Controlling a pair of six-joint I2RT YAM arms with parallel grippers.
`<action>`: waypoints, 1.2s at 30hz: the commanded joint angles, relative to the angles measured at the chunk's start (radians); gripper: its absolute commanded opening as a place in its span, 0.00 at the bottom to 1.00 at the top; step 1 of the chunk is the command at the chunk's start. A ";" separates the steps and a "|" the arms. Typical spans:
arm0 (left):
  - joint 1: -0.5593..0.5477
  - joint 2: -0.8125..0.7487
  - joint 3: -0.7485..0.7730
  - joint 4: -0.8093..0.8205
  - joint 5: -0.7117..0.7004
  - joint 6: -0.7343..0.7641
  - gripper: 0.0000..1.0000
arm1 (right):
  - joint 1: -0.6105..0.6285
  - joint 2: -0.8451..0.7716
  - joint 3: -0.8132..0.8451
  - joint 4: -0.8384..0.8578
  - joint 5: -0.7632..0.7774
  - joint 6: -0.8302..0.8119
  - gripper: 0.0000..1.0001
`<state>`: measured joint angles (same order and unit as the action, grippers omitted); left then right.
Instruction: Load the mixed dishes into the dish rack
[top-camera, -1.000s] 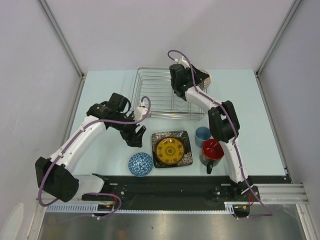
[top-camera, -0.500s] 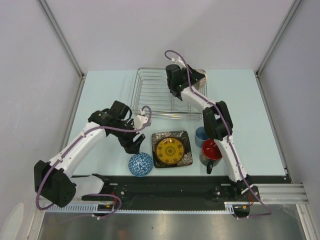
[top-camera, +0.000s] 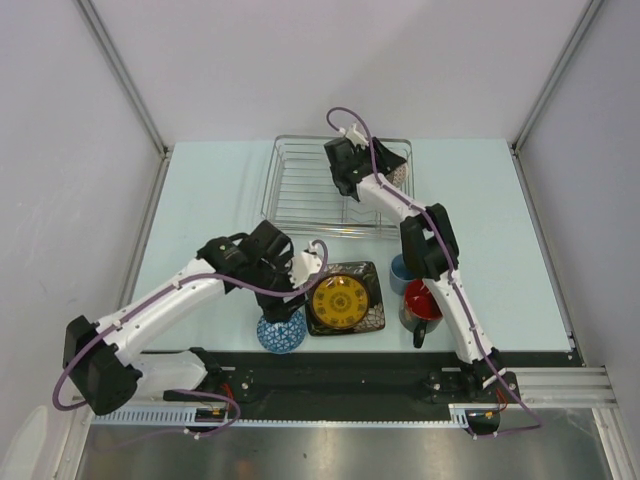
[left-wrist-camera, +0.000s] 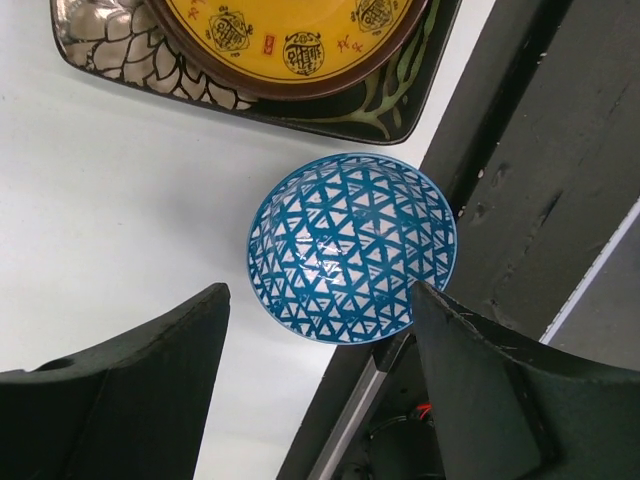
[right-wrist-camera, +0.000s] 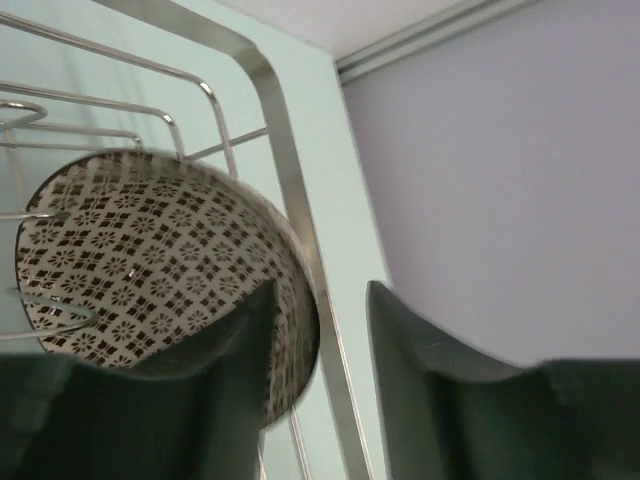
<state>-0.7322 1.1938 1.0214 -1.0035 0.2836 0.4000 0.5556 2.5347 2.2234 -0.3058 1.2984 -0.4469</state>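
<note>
The dish rack (top-camera: 310, 190) stands at the back of the table. A pinkish-beige patterned bowl (right-wrist-camera: 150, 250) leans on edge in its far right corner (top-camera: 403, 176). My right gripper (right-wrist-camera: 320, 295) is open astride the bowl's rim, one finger inside the bowl, the other finger (right-wrist-camera: 420, 380) outside and clear of it. My left gripper (left-wrist-camera: 320, 290) hangs open over the blue patterned bowl (left-wrist-camera: 350, 247), which stands upright near the front edge (top-camera: 280, 333). The dark square plate (top-camera: 344, 298), light-blue cup (top-camera: 404, 270) and red mug (top-camera: 424, 300) sit to its right.
A black rail (left-wrist-camera: 540, 200) runs along the table's near edge right beside the blue bowl. The plate's corner (left-wrist-camera: 130, 70) lies just beyond the bowl. The rack's wire rim (right-wrist-camera: 285, 150) passes between my right fingers; the grey wall is close behind it.
My left arm has moved slightly, from just behind the blue bowl to above it. My right gripper has opened off the patterned bowl and shifted slightly left.
</note>
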 joint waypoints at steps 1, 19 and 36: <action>-0.062 0.058 0.032 0.028 -0.124 -0.119 0.79 | 0.013 -0.048 0.103 -0.175 -0.060 0.189 0.61; -0.234 0.165 0.115 0.006 -0.196 -0.385 0.56 | -0.031 -0.444 0.122 -0.435 -0.249 0.442 0.86; -0.257 0.119 -0.052 0.117 -0.248 -0.613 0.54 | -0.091 -0.702 0.062 -0.578 -0.341 0.583 0.84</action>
<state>-0.9802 1.3277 0.9703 -0.9432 0.0551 -0.1406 0.4648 1.8591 2.2902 -0.8211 0.9909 0.0807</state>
